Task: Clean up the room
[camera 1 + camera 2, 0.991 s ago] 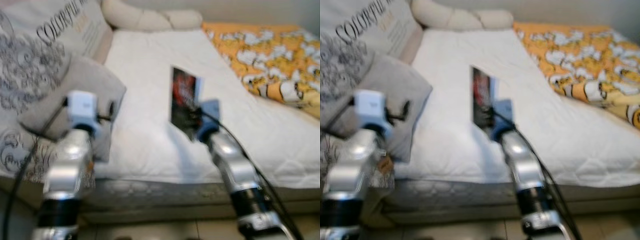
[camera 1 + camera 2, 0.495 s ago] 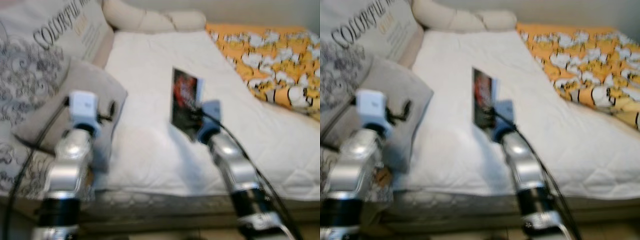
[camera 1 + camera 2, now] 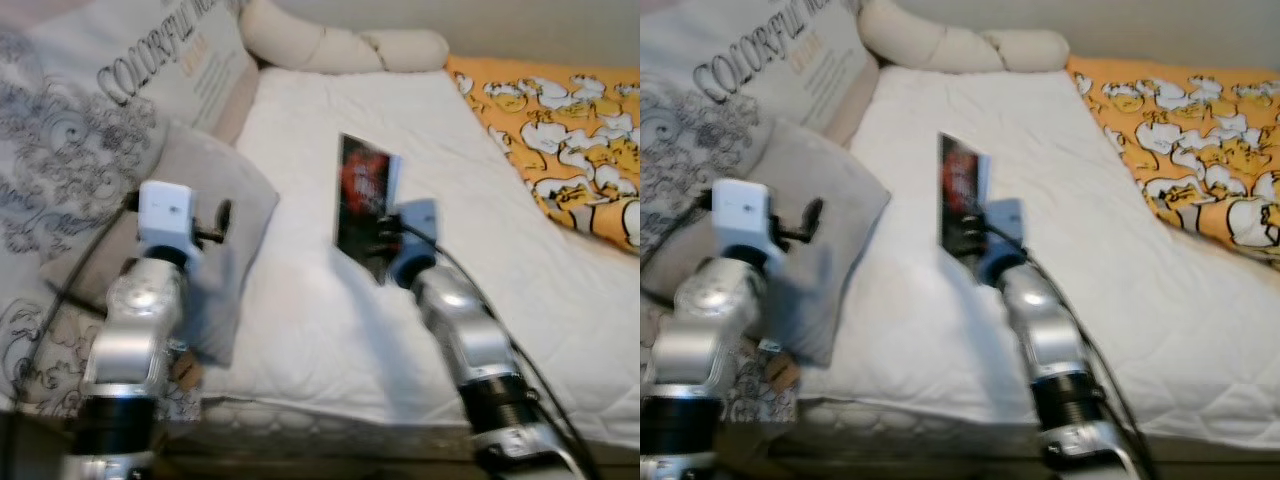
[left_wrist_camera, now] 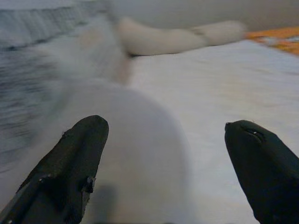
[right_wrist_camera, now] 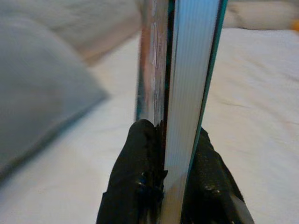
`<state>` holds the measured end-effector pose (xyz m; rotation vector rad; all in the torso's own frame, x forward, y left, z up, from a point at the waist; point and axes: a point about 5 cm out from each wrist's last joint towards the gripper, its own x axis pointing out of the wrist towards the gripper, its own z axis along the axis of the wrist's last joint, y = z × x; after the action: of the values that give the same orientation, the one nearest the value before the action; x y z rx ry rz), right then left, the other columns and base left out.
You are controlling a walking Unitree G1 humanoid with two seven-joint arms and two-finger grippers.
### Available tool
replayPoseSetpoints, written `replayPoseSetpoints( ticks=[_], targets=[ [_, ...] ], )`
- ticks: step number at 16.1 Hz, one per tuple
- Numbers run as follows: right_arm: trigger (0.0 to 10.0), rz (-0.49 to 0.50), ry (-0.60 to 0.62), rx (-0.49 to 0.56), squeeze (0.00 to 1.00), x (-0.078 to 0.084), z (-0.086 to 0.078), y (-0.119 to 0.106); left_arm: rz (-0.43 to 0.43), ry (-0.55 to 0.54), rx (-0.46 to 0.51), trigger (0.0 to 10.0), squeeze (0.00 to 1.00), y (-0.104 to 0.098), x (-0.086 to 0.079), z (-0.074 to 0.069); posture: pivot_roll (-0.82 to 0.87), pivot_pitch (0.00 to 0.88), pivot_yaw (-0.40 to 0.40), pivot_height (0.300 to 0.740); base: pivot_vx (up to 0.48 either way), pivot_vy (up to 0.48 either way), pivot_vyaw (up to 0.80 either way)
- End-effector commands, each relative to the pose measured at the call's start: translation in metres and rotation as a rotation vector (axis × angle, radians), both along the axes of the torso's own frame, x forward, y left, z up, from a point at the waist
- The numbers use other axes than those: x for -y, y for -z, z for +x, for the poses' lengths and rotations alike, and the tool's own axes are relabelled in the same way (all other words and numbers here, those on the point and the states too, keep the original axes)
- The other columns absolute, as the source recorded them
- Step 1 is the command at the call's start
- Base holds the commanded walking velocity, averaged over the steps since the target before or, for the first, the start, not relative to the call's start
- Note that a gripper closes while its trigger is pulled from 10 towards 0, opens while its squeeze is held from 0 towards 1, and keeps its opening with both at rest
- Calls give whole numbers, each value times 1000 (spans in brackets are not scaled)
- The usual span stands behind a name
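A: Left to right, quick. Far left?

B: Big printed cushion point(image 3: 90, 130) propped at the left edge of the bed; lettering reads "COLORFUL", smaller lines under it too blurred to read. A plain grey pillow point(image 3: 215, 215) lies just in front of it.

A: Left gripper point(image 4: 168, 163)?

B: Raised over the grey pillow, fingers spread wide, nothing between them.

A: Task thing?

B: Book point(image 3: 366, 203), dark cover with red artwork, held upright above the white mattress point(image 3: 300, 290) at mid-bed. Cover text too blurred to read. Right gripper point(image 5: 173, 154) is pinching its right edge, one finger on each side of the closed covers.

A: Handling?

B: My guess: thin, stiff, fairly light, glossy cover so a bit slippery. Held by one edge it could pivot or the pages fan out. A better hold would be deeper, near the spine, with the fingers flat on both covers.

A: Right of that?

B: Orange blanket point(image 3: 560, 120) with white cartoon figures, bunched at the far right of the bed. Cream bolster pillows point(image 3: 340, 45) along the far end. No brand marks readable there.
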<state>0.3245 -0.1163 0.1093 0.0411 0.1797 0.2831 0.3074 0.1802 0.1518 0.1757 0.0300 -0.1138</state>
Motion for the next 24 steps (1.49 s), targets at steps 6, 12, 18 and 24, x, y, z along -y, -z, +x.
replayPoseSetpoints(
  ticks=[6, 12, 18, 24],
  targets=[
    [10000, 250, -62, -58, 0, 1, 11, -18, 36, 110, -21, 10000, 0, -3, 9, -10, 10, 0, -29, 740, 150, 0, 0],
    [10000, 357, -267, -396, 0, -2, 28, -1, 57, 412, -118, 10000, 0, -11, 12, -22, 26, 0, -29, 740, 0, 0, 0],
    [10000, 488, -393, -559, 0, -1, 33, 3, 41, 727, -342, 10000, 0, -11, 6, -59, 77, 0, -52, 740, 0, 0, 0],
    [10000, 220, -332, -598, 0, -11, 28, 32, 72, 770, -499, 10000, 0, -8, -4, -97, 144, 0, -54, 740, 0, 0, 0]
  ],
)
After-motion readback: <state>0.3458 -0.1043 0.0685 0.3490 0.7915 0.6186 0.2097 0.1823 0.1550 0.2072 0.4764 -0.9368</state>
